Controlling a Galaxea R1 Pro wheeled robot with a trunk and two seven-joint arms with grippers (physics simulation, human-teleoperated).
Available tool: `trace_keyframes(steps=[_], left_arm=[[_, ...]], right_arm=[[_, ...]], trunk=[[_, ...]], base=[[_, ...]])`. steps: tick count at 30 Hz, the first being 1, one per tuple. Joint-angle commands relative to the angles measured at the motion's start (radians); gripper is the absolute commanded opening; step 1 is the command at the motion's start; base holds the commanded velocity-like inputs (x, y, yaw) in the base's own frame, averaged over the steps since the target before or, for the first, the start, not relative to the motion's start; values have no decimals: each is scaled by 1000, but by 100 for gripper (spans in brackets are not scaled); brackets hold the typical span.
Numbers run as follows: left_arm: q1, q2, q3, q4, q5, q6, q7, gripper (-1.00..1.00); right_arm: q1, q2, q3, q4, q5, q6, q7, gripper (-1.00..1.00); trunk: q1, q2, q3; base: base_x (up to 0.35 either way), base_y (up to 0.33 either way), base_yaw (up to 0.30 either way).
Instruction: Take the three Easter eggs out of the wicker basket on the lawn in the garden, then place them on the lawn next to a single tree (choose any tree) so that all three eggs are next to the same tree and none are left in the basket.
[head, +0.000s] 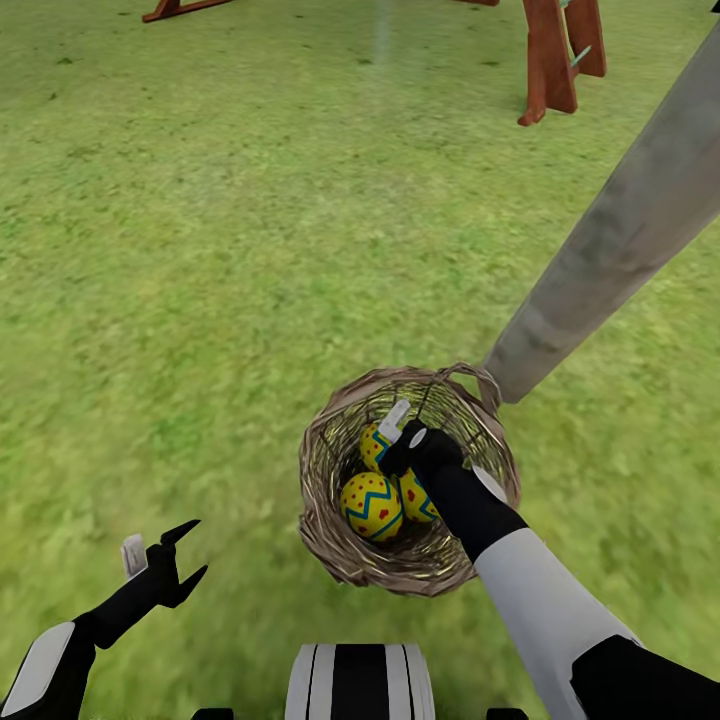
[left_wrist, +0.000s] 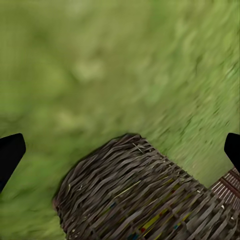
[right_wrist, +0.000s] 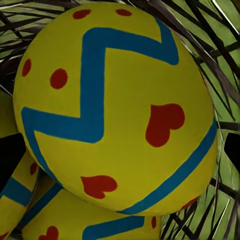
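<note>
Right hand (head: 400, 440) is inside the basket (head: 335, 540), directly over the far egg (right_wrist: 117, 107); fingers spread, ungrasping. All three eggs remain inside. Left hand (head: 175, 565) open, beside it.

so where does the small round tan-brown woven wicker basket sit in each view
Head view: the small round tan-brown woven wicker basket is low and right of centre on the green grass lawn, at the foot of the pale grey trunk, with the right gripper inside.
Left wrist view: its woven outer wall is seen from outside.
Right wrist view: its weave surrounds a yellow egg with blue zigzag bands.
Shared landmark: the wicker weave.
</note>
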Motion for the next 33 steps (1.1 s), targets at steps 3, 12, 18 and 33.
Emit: trace_keyframes(steps=[3, 12, 18, 33], left_arm=[[-1, 0, 3, 0, -4, 6, -4, 100], [-1, 0, 3, 0, -4, 6, -4, 100], [-1, 0, 3, 0, -4, 6, -4, 100], [-1, -2, 3, 1, -1, 6, -4, 100]], right_arm=[[0, -1, 0, -1, 12, 3, 7, 100], [0, 2, 1, -3, 13, 4, 3, -100], [0, 2, 1, -2, 11, 4, 5, -100], [0, 2, 2, -3, 11, 3, 13, -100]], trunk=[[1, -1, -12], [3, -2, -28], [4, -3, -39], [5, -3, -43]], base=[[0, 0, 0], [0, 0, 0], [0, 0, 0], [0, 0, 0]])
